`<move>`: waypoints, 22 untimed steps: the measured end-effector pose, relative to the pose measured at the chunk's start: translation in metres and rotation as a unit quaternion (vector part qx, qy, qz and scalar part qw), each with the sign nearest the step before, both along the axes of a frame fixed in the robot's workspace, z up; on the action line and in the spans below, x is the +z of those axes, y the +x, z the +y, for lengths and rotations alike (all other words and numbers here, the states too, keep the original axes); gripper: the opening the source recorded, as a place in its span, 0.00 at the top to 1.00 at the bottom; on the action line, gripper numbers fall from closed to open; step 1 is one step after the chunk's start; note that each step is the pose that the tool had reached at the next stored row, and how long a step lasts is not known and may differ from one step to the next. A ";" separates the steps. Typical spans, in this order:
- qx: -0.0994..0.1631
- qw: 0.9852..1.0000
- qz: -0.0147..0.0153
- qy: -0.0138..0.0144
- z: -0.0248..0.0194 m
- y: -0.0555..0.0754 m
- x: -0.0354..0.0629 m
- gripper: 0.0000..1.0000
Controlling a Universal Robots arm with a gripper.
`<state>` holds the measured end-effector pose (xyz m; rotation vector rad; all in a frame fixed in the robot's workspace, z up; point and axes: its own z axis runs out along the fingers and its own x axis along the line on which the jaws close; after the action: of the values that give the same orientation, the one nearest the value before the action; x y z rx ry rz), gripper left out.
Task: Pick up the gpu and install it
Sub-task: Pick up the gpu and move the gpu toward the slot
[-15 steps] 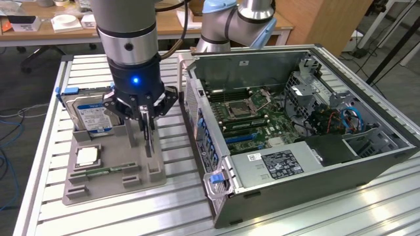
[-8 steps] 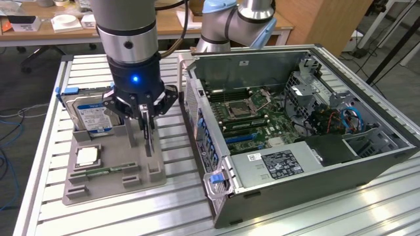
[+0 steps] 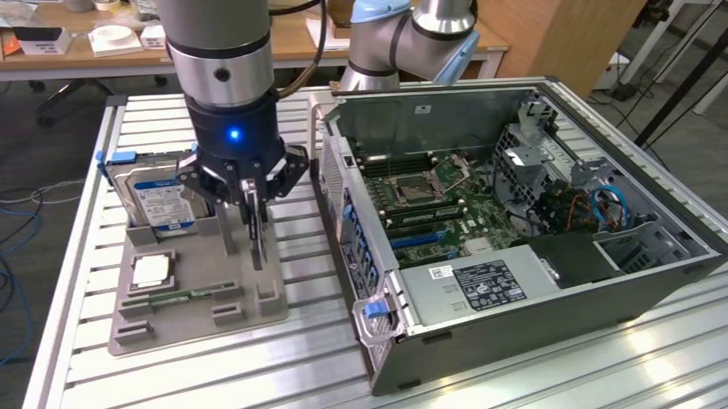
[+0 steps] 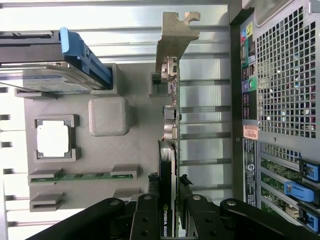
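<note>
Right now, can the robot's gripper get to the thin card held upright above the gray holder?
Probably yes. The gripper is right at the top edge of the gpu, which is held on edge just above the gray holder. Nothing lies between them; the hard drive and computer case stand off to either side.

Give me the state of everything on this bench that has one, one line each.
claw: closed on the gpu
gpu: on edge above the tray slot, gripped
hard drive: upright in its tray slot
processor chip: lying flat in its recess
memory stick: lying in its groove
computer case: on its side, panel off, open
</note>
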<state>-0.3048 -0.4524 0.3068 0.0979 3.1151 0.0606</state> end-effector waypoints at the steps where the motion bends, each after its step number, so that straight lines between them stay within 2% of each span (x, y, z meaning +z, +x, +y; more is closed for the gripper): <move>1: 0.000 1.000 0.000 0.000 0.0000 0.000 0.0005 0.74; 22: 0.000 1.000 0.000 0.000 0.0000 0.000 0.0096 0.74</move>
<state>-0.3048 -0.4524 0.3163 0.0979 3.1151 0.0606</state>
